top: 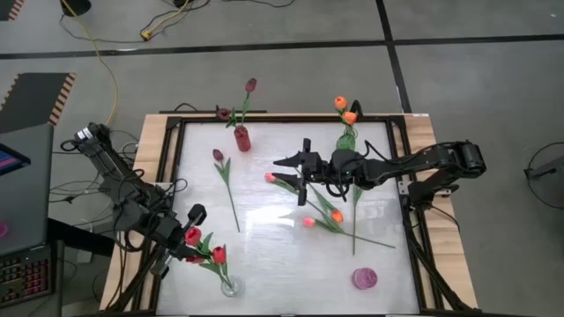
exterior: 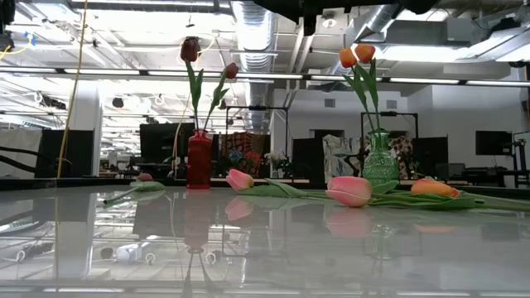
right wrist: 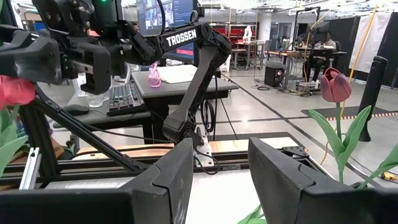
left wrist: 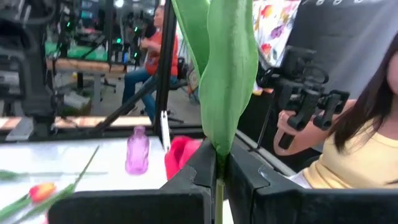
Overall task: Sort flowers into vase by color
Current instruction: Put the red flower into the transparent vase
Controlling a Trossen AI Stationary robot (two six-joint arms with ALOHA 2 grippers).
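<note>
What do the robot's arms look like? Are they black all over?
Mostly, yes. Both arms are dark and jointed, built of slim tubes and chunky joints. The left arm has TROSSEN printed on it in white. Each end effector has two flat, blocky dark fingers. The right arm looks matte black from above.

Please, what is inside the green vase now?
The green vase holds two orange tulips; the low view shows their stems entering its mouth. How deep the stems reach cannot be seen through the glass.
</note>
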